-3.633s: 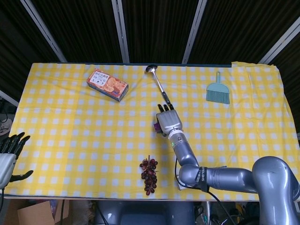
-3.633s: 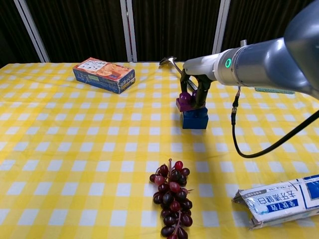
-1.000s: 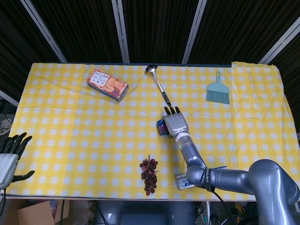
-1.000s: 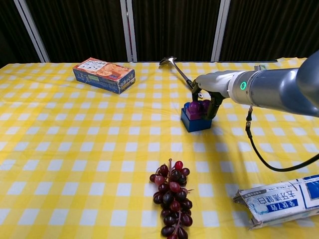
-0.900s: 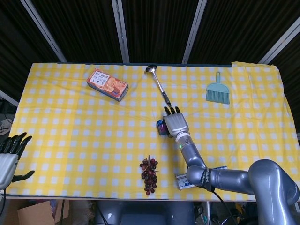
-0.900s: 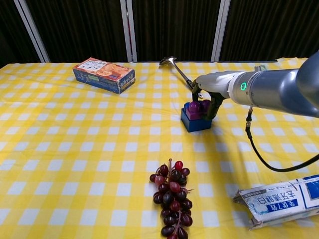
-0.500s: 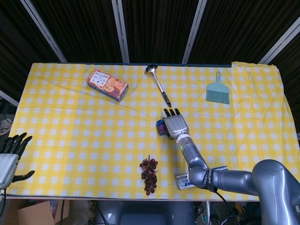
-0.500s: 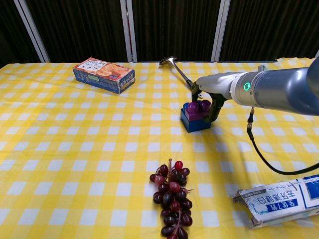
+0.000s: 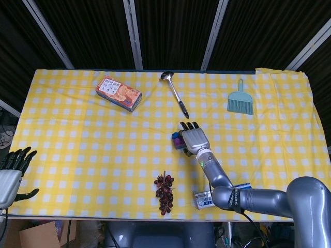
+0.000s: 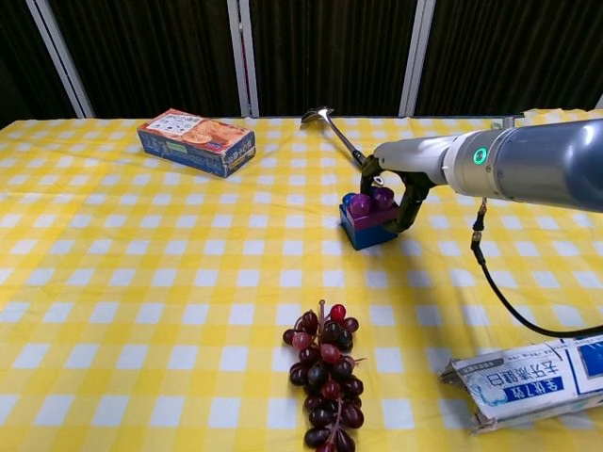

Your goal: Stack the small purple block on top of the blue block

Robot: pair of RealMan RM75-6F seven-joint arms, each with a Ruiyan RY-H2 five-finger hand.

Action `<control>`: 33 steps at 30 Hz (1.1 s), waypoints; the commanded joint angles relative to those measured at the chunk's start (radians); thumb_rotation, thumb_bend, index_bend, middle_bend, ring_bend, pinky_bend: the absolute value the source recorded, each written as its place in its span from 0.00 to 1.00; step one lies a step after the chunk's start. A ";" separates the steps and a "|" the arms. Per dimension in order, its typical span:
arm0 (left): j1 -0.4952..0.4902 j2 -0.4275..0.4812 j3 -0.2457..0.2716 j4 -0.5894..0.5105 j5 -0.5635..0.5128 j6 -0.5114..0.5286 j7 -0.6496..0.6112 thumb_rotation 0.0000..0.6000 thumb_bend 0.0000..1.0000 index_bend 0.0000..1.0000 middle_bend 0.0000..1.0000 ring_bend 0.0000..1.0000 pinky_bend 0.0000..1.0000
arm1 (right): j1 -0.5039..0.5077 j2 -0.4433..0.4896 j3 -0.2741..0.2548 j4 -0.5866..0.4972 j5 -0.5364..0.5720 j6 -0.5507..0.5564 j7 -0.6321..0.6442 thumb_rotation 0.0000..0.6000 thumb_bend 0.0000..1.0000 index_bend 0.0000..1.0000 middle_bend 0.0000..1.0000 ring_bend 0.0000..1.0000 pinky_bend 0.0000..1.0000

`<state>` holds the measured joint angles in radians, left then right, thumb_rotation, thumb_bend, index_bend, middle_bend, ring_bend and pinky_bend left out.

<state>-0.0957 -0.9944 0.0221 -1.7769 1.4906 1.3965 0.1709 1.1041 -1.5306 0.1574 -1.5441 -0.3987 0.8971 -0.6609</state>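
The small purple block (image 10: 368, 203) sits on top of the blue block (image 10: 370, 229) near the table's middle; the stack leans slightly. My right hand (image 10: 394, 191) arches over the stack, with the fingers behind the purple block and the thumb (image 10: 411, 202) curved down its right side, no longer pinching it. In the head view the right hand (image 9: 194, 138) covers most of the stack, and only parts of both blocks show at its left. My left hand (image 9: 11, 173) hangs off the table's near left corner, fingers spread and holding nothing.
A grape bunch (image 10: 325, 375) lies in front of the stack. A printed packet (image 10: 528, 379) lies at the near right. A spoon (image 9: 174, 94) lies just behind the hand. A snack box (image 9: 118, 93) is at the far left and a teal brush (image 9: 240, 98) at the far right.
The purple block, first held at the blue block's upper left edge, now sits on its top. The right hand has lowered and drifted slightly toward me; the left hand stayed put.
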 commanded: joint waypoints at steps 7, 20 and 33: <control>0.000 0.000 0.001 -0.002 0.003 0.000 0.000 1.00 0.00 0.04 0.00 0.00 0.04 | -0.018 0.047 0.026 -0.060 -0.030 0.029 0.040 1.00 0.44 0.20 0.00 0.00 0.00; 0.003 0.005 0.003 -0.007 0.009 0.007 -0.004 1.00 0.00 0.04 0.00 0.00 0.04 | -0.048 0.101 0.010 -0.130 -0.048 0.063 0.057 1.00 0.44 0.27 0.00 0.00 0.00; 0.005 0.005 0.004 -0.010 0.015 0.012 0.002 1.00 0.00 0.04 0.00 0.00 0.04 | -0.082 0.108 -0.024 -0.145 -0.088 0.071 0.073 1.00 0.44 0.31 0.00 0.00 0.00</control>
<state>-0.0910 -0.9893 0.0261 -1.7874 1.5056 1.4081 0.1729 1.0228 -1.4223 0.1342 -1.6891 -0.4854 0.9686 -0.5883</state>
